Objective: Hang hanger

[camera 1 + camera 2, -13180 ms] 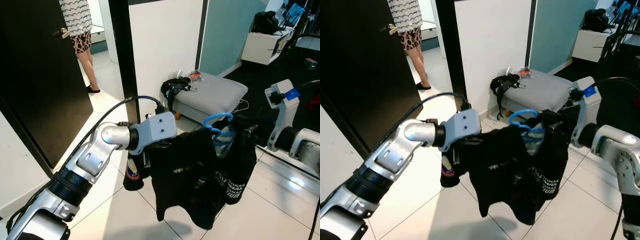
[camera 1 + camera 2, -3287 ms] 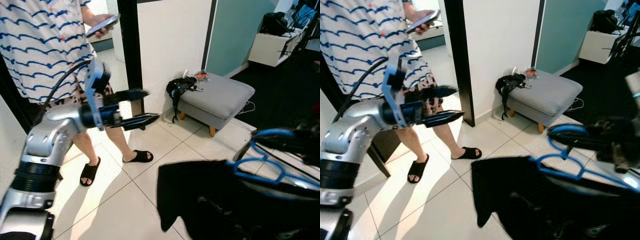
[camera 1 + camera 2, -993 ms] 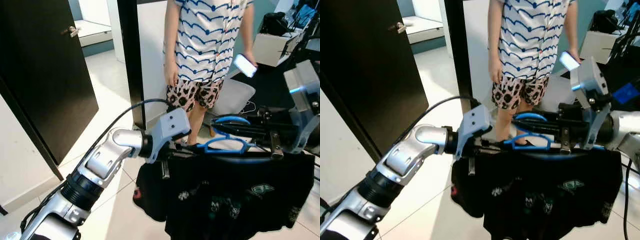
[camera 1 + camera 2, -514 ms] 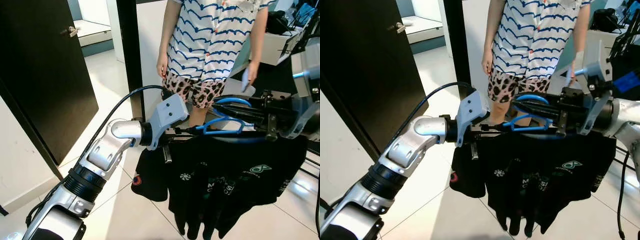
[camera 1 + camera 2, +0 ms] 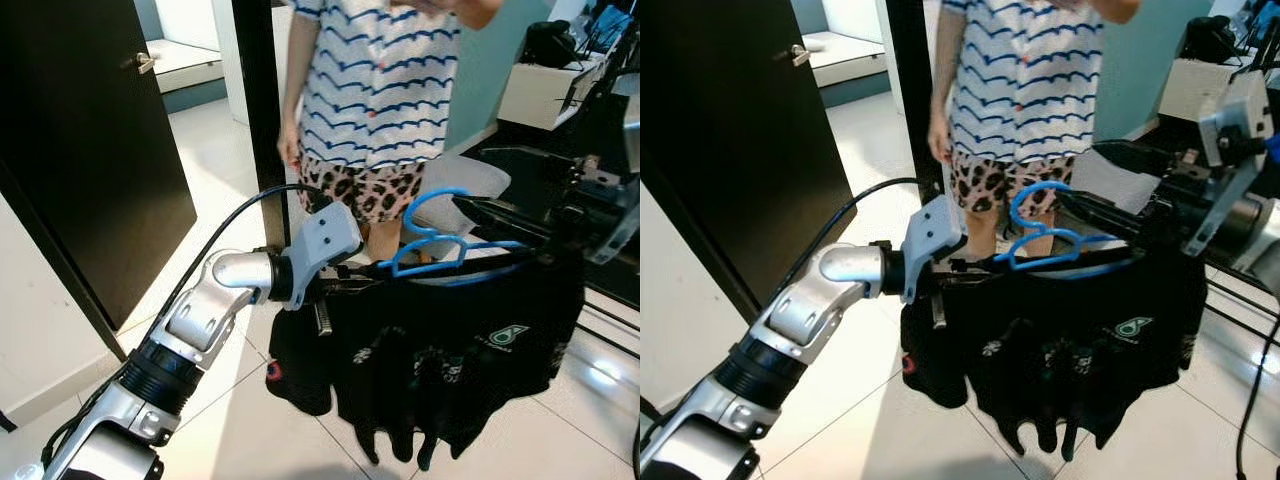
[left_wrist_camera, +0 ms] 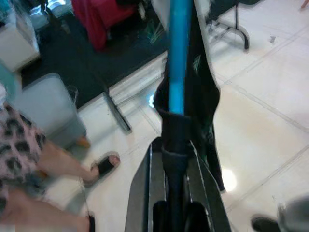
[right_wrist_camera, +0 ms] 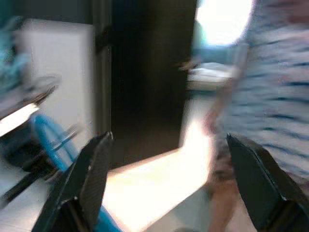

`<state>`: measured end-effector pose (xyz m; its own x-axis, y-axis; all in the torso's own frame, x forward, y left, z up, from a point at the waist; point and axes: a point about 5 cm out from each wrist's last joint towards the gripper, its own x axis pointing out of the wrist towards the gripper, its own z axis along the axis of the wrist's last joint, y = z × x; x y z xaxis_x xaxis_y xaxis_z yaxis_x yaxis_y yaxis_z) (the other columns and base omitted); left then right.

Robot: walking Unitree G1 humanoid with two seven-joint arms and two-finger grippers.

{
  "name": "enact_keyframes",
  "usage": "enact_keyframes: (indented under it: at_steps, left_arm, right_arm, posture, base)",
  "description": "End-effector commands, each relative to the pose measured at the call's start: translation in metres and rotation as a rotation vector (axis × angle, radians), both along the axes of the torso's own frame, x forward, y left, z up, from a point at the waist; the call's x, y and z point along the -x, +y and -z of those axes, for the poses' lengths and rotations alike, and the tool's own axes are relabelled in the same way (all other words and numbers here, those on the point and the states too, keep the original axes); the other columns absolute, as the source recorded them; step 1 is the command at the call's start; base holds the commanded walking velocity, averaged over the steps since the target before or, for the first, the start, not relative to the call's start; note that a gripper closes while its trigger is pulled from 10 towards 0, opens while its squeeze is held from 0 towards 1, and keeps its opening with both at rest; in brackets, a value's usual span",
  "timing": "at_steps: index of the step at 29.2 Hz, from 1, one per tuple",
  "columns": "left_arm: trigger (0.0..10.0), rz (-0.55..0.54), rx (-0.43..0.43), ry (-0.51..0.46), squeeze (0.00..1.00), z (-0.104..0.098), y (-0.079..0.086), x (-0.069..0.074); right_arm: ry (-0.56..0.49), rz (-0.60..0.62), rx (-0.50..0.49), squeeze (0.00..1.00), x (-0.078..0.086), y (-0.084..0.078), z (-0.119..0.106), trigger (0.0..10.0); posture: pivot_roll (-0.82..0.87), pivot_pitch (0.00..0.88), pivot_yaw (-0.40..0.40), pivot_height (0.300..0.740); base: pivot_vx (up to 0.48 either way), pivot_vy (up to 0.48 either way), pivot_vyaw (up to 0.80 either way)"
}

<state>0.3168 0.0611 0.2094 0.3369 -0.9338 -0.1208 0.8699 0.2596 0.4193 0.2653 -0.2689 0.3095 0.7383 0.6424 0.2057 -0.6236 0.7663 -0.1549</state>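
The blue hanger (image 5: 440, 240), draped with a black shirt (image 5: 440, 345), is kept level in mid-air by the left gripper (image 6: 176, 159), clamped on its left end, probably for carrying. The right gripper (image 7: 164, 188) is spread wide, near the hook. A person (image 5: 375, 90) stands just beyond, in the way; a dark door (image 5: 90, 150) lies far left.

Smooth, glossy blue plastic on the hanger (image 5: 440, 240). Soft matt black cloth, printed, on the shirt (image 5: 450, 350) draped over it. Brushed silver metal on the left arm (image 5: 200, 310), matt black fingers (image 6: 145, 193) on the left tool (image 6: 176, 159). Glossy pale tiles on the floor (image 5: 230, 440). Dark, smooth door (image 5: 80, 150).
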Motion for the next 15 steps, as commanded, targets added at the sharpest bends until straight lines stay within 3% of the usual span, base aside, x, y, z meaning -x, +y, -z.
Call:
enact_keyframes:
  at_steps: [1, 2, 3, 4, 5, 6, 7, 8, 9, 10, 12, 13, 15]
  left_arm:
    - [0.0, -0.098, -0.073, 0.085, 0.00, 0.029, 0.023, -0.004]
    - [0.0, -0.098, -0.073, 0.085, 0.00, 0.029, 0.023, -0.004]
    - [0.0, -0.160, -0.095, 0.121, 0.00, 0.042, 0.034, -0.005]
    - [0.0, -0.216, -0.106, 0.152, 0.00, 0.053, 0.042, -0.005]
    - [0.0, -0.216, -0.106, 0.152, 0.00, 0.053, 0.042, -0.005]
    - [2.9, -0.268, -0.108, 0.177, 0.00, 0.062, 0.047, -0.004]
    - [2.9, -0.268, -0.108, 0.177, 0.00, 0.062, 0.047, -0.004]
    - [9.2, -0.297, -0.105, 0.190, 0.00, 0.067, 0.049, -0.003]
    - [9.2, -0.297, -0.105, 0.190, 0.00, 0.067, 0.049, -0.003]
    - [10.0, -0.319, -0.083, 0.210, 0.00, 0.072, 0.049, -0.001]
    - [10.0, -0.319, -0.083, 0.210, 0.00, 0.072, 0.049, -0.001]
    - [10.0, -0.354, -0.031, 0.236, 0.00, 0.078, 0.049, 0.001]
    - [10.0, -0.354, -0.031, 0.236, 0.00, 0.078, 0.049, 0.001]
  right_arm:
    - [-0.049, 0.181, -0.119, 1.00, 0.010, -0.028, 0.002, 10.0]
    - [-0.049, 0.181, -0.119, 1.00, 0.010, -0.028, 0.002, 10.0]
    - [-0.036, 0.270, -0.211, 0.25, 0.015, -0.040, 0.015, 10.0]
    - [0.018, 0.349, -0.300, 0.00, 0.018, -0.048, 0.035, 10.0]
    - [0.018, 0.349, -0.300, 0.00, 0.018, -0.048, 0.035, 10.0]
    - [0.097, 0.435, -0.373, 0.00, 0.019, -0.052, 0.062, 10.0]
    - [0.097, 0.435, -0.373, 0.00, 0.019, -0.052, 0.062, 10.0]
    - [0.152, 0.489, -0.412, 0.00, 0.021, -0.053, 0.079, 10.0]
    - [0.152, 0.489, -0.412, 0.00, 0.021, -0.053, 0.079, 10.0]
    - [0.211, 0.530, -0.444, 0.00, 0.022, -0.053, 0.099, 10.0]
    - [0.211, 0.530, -0.444, 0.00, 0.022, -0.053, 0.099, 10.0]
    - [0.309, 0.614, -0.459, 0.00, 0.024, -0.052, 0.130, 10.0]
    - [0.309, 0.614, -0.459, 0.00, 0.024, -0.052, 0.130, 10.0]
  posture:
    - [0.07, 0.000, 0.046, 0.740]
    - [0.07, 0.000, 0.046, 0.740]
    - [0.07, 0.000, 0.046, 0.740]
    - [0.07, 0.000, 0.043, 0.740]
    - [0.07, 0.000, 0.043, 0.740]
    - [0.07, 0.000, 0.042, 0.740]
    - [0.07, 0.000, 0.042, 0.740]
    - [0.07, 0.000, 0.042, 0.740]
    - [0.07, 0.000, 0.042, 0.740]
    - [0.06, 0.000, 0.045, 0.740]
    - [0.06, 0.000, 0.045, 0.740]
    - [0.06, 0.000, 0.046, 0.740]
    - [0.06, 0.000, 0.046, 0.740]
  base:
    - [0.000, 0.000, 0.00]
    - [0.000, 0.000, 0.00]
    - [0.000, 0.000, 0.00]
    - [0.000, 0.000, 0.00]
    - [0.000, 0.000, 0.00]
    - [0.000, 0.000, -0.75]
    - [0.000, 0.000, -0.75]
    - [0.000, 0.000, -0.75]
    - [0.000, 0.000, -0.75]
    - [0.000, 0.000, -0.75]
    - [0.000, 0.000, -0.75]
    - [0.000, 0.000, -0.76]
    - [0.000, 0.000, -0.76]
